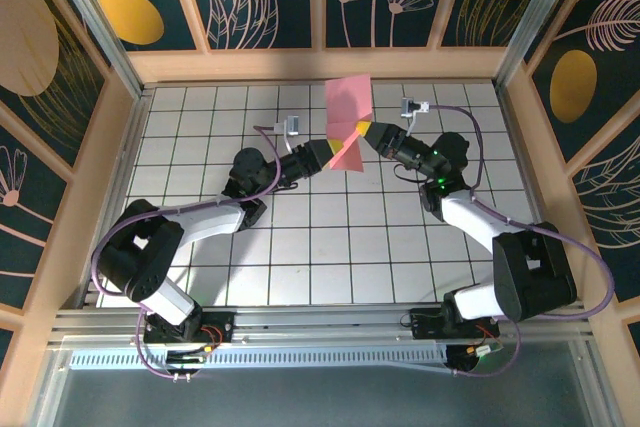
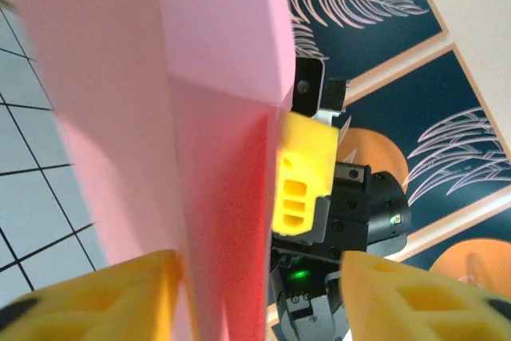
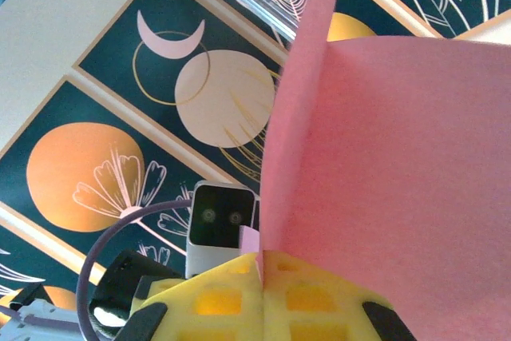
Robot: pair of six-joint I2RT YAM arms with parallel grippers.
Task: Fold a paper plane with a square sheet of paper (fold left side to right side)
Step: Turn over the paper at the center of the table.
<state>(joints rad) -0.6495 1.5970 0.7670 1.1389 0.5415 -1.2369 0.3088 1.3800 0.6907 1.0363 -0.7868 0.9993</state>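
The salmon-pink square sheet of paper (image 1: pixel 348 107) is held up in the air over the far middle of the table, creased and bent along a fold. My right gripper (image 1: pixel 366 133) comes in from the right and is shut on the middle of its right side, by the crease; in the right wrist view the yellow pads (image 3: pixel 231 301) press together on the paper (image 3: pixel 383 157). My left gripper (image 1: pixel 334 151) reaches in from the left. In the left wrist view the paper (image 2: pixel 200 117) stands between its jaws, against the left pad (image 2: pixel 104 301), with a gap to the right pad (image 2: pixel 415 301).
The white grid-tile table (image 1: pixel 300 237) lies below both raised arms. Wooden-framed wall panels (image 1: pixel 320 62) enclose the back and sides, close behind the paper. The right gripper's yellow finger (image 2: pixel 303 173) sits just behind the sheet, facing the left wrist.
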